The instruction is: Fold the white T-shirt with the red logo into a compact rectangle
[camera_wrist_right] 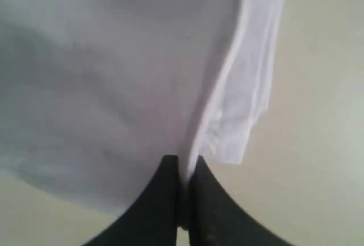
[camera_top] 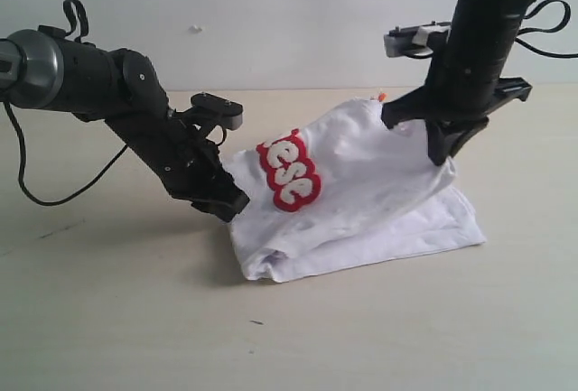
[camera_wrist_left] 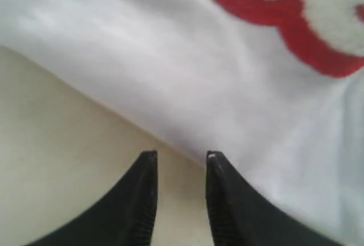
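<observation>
The white T-shirt [camera_top: 379,194] lies partly folded on the table, its right side lifted. The red logo [camera_top: 289,171] with white letters shows on its left part and fills the far corner of the left wrist view [camera_wrist_left: 318,36]. My right gripper [camera_top: 440,149] is shut on a folded edge of the shirt [camera_wrist_right: 227,115], the cloth pinched between its fingertips [camera_wrist_right: 183,161]. My left gripper [camera_top: 230,208] sits low at the shirt's left edge, open with nothing between its fingers [camera_wrist_left: 181,156]; one fingertip rests against the white cloth [camera_wrist_left: 187,81]. A small orange tag [camera_top: 381,96] peeks out at the top.
The beige table [camera_top: 108,319] stretches all round the shirt. A pale wall stands behind. A black cable [camera_top: 54,194] hangs from the left arm down to the table at far left.
</observation>
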Robot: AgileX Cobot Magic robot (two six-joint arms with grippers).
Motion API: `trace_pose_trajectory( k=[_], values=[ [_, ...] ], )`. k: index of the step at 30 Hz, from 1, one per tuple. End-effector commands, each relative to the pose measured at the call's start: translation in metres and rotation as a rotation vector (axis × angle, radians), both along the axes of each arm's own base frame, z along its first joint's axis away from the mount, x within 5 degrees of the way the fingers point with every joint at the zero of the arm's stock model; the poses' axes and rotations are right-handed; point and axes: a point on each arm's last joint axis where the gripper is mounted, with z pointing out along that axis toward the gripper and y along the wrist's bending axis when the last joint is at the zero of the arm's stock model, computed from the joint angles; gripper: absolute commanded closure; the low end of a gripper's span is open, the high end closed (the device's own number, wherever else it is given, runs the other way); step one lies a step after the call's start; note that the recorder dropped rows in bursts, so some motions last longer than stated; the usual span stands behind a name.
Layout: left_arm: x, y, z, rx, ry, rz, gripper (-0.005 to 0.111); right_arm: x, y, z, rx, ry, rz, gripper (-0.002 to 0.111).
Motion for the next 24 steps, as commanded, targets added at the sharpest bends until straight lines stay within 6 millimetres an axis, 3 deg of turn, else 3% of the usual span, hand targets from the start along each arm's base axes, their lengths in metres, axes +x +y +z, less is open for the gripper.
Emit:
trace_pose_trajectory(
  k=[1,3,4,6,7,10,14,15,17,20,24],
  values=[
    [0.001,0.001,0.006,-0.013,-0.014,0.014,0.076,-0.009,-0.017,-0.019,-0.184,0.061,-0.003,0.102],
    [0.000,0.000,0.006,-0.018,-0.009,0.018,0.076,-0.008,-0.015,-0.032,-0.163,0.038,0.000,0.086],
    [0.000,0.000,0.006,-0.024,-0.005,0.024,0.076,-0.003,-0.014,-0.035,-0.150,-0.012,0.005,0.070],
    [0.000,-0.001,0.014,-0.037,-0.014,0.028,0.076,0.001,-0.015,-0.035,-0.158,-0.055,-0.021,0.052],
    [0.000,-0.001,0.018,-0.048,-0.021,0.033,0.076,0.003,-0.018,-0.034,-0.193,-0.071,-0.035,0.050],
    [-0.004,-0.011,0.045,-0.179,-0.047,0.042,0.076,0.009,-0.031,-0.028,-0.329,-0.168,-0.153,0.055],
    [-0.018,-0.046,0.044,-0.323,-0.050,-0.063,0.076,0.019,-0.004,-0.032,-0.026,-0.258,-0.062,0.088],
    [-0.021,-0.053,0.038,-0.316,-0.046,-0.078,0.076,0.021,0.007,-0.034,0.084,-0.267,-0.041,0.098],
    [-0.024,-0.061,0.024,-0.301,-0.028,-0.088,0.076,0.022,0.017,-0.038,0.191,-0.262,-0.003,0.108],
    [-0.028,-0.062,-0.003,-0.261,0.052,-0.112,0.076,0.022,0.019,-0.050,0.205,-0.217,0.022,0.108],
    [-0.026,-0.052,-0.025,-0.186,0.108,-0.098,0.076,0.022,0.019,-0.064,0.202,-0.178,0.022,0.108]
  ],
)
